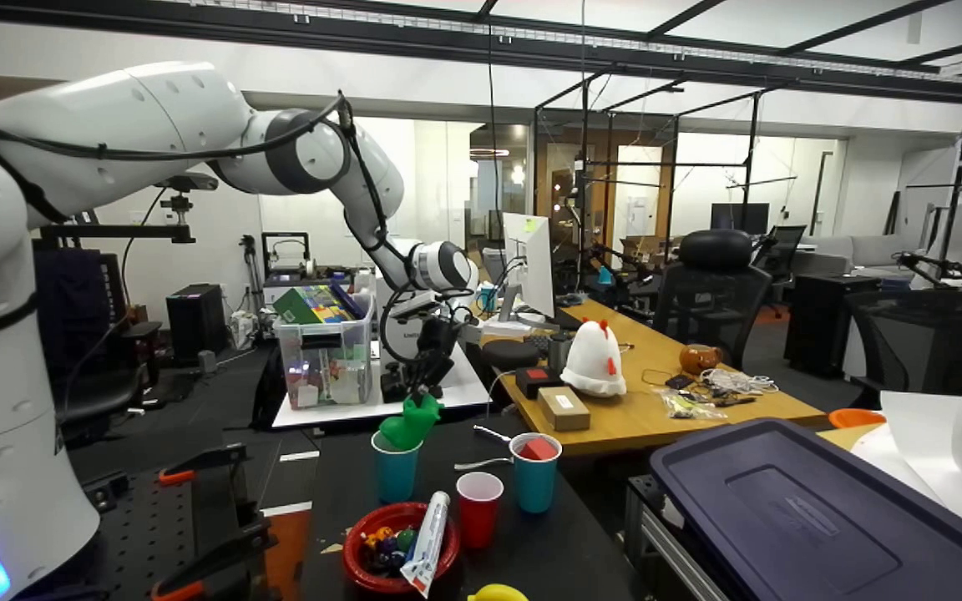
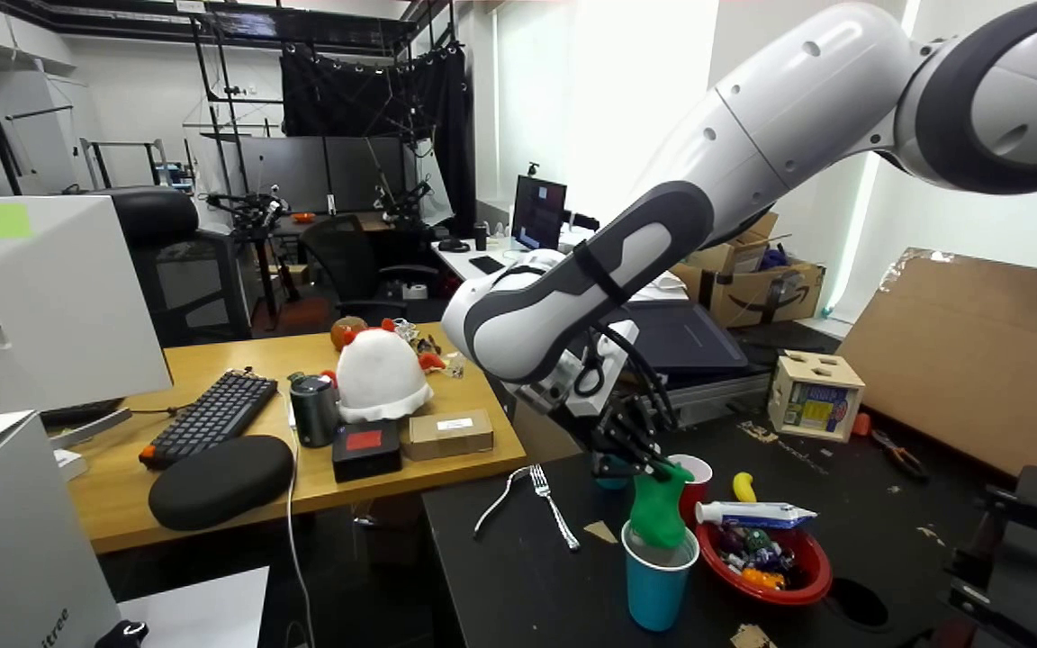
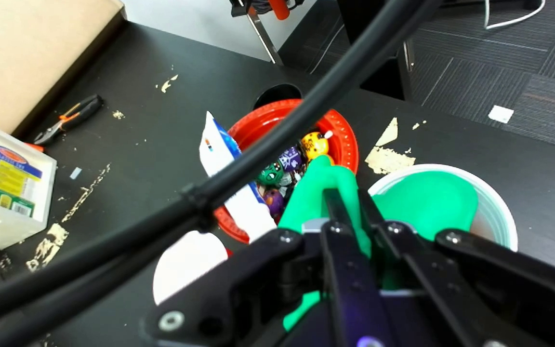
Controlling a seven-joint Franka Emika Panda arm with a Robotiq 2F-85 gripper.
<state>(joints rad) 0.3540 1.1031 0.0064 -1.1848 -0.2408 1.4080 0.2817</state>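
Note:
My gripper (image 1: 424, 392) is shut on a soft green toy (image 1: 408, 424), pinching a narrow part of it. In an exterior view the gripper (image 2: 661, 468) points down and the toy (image 2: 659, 508) hangs with its lower end inside the mouth of a teal cup (image 2: 656, 589). In the wrist view the fingertips (image 3: 347, 195) close around the toy (image 3: 427, 200), with its wide end over the cup's white rim (image 3: 504, 207). A red cup (image 1: 478, 516) and a red bowl (image 1: 354, 558) stand beside the teal cup (image 1: 397, 477). The bowl holds small coloured balls and a white tube (image 1: 429, 547).
Another teal cup (image 1: 535, 486) holds a red block (image 1: 537, 449). A fork (image 2: 553, 506) and another utensil (image 2: 499, 506) lie on the black table. A yellow banana (image 2: 743, 487), a wooden box (image 2: 814, 396) and pliers (image 3: 72, 115) lie farther along. A large lidded bin (image 1: 823, 517) stands alongside.

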